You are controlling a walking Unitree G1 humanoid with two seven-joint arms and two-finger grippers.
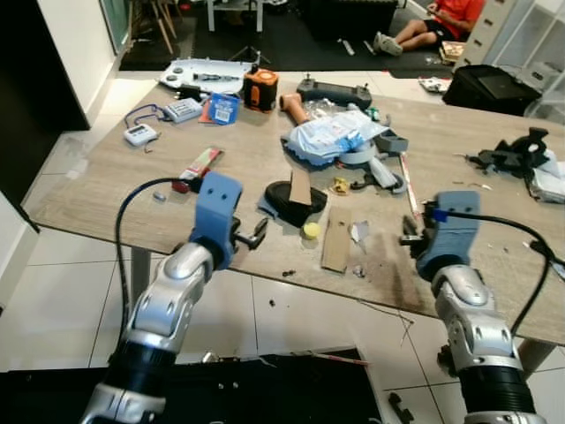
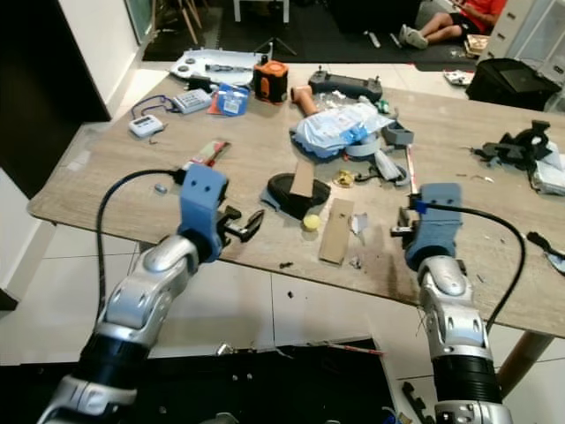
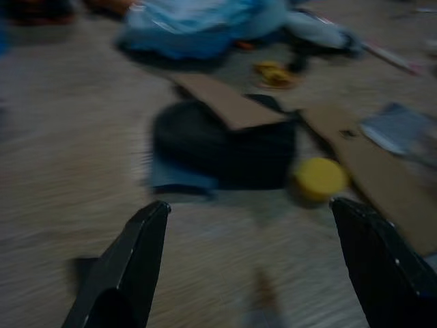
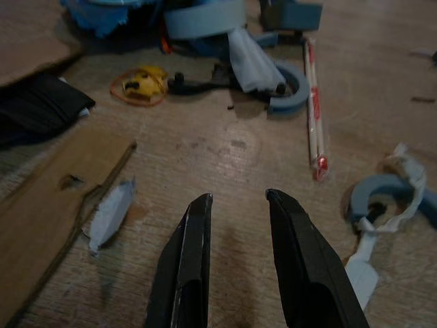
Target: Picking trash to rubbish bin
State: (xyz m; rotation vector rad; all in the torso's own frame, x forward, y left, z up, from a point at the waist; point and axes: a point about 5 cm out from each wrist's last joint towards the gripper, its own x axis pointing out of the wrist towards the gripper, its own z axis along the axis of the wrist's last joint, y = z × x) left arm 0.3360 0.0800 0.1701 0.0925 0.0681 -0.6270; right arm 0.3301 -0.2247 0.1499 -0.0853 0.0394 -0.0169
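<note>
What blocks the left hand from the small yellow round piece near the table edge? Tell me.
Nothing visible does. The left hand hovers open over bare wooden table, and the small yellow round piece lies ahead of its fingers across bare wood. The black round object under a cardboard strip sits beside that path, not across it.

Left end effector [image 3: 249,263] raised, fingers spread wide; right end effector [image 4: 239,263] (lower) slightly parted.

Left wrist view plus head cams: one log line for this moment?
phase: approach | left gripper: jaws open, above table edge, facing yellow cap | right gripper: jaws slightly apart, empty, over table | trash: cardboard strip untouched
</note>
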